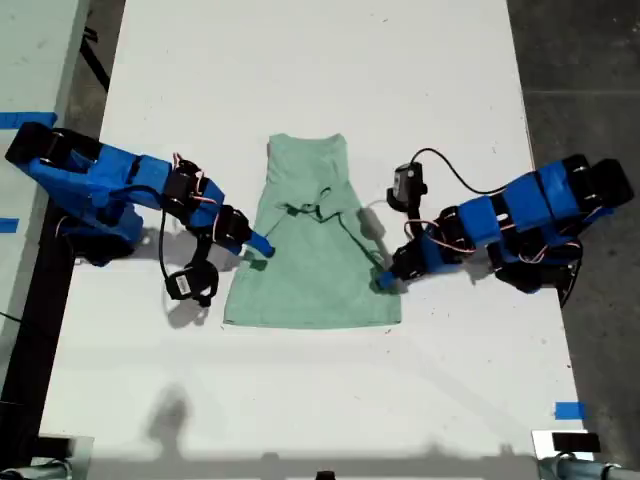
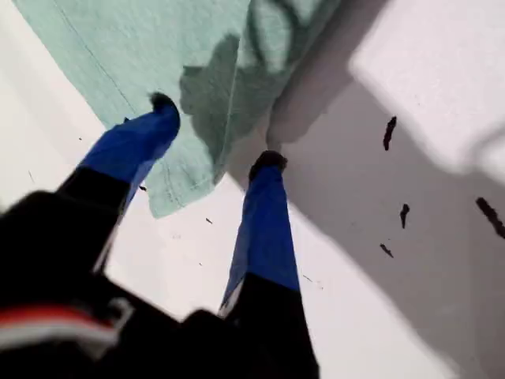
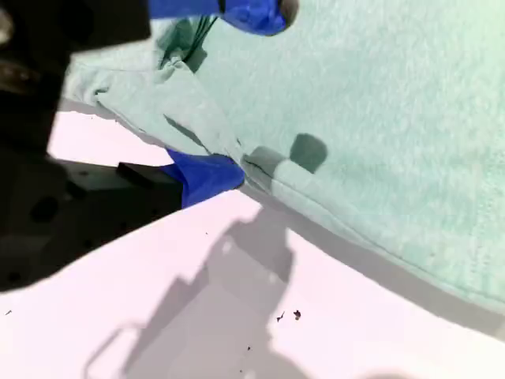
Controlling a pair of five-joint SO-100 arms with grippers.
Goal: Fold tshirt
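The tshirt (image 1: 315, 270) lies flat on the white bench (image 1: 300, 80) between my two hands, with thin ties at its waist. My first hand (image 2: 216, 133) is spread, and a hemmed corner of the cloth lies just ahead of it and between its two fingers, not pinched. My second hand (image 3: 254, 93) is also spread: one finger is over the cloth, and the other is at the bench beside the shirt's rumpled side edge.
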